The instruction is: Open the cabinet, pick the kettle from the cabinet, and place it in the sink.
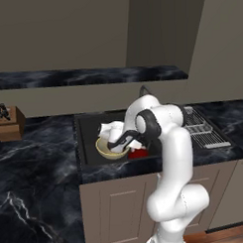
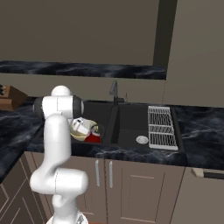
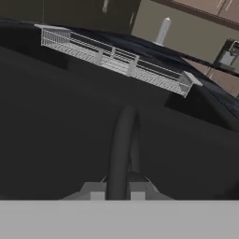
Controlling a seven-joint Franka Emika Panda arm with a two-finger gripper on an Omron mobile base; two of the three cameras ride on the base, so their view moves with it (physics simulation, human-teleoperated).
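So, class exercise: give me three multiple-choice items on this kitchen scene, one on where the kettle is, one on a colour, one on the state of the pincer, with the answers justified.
1. Where is the red kettle?
A. In the sink, beside the bowl
B. On the wire rack
C. On the counter by the knife block

2. What colour is the bowl?
A. Blue
B. Cream-yellow
C. Black

3. What state is the pincer in?
A. Wide open above the rack
B. Shut on the faucet
C. Shut on the kettle's handle

Answers:
1 A: both base views show red low in the basin next to the bowl.
2 B: its rim reads pale yellow against the dark basin.
3 C: the hand view shows the black arched handle rising from between the closed fingertips.
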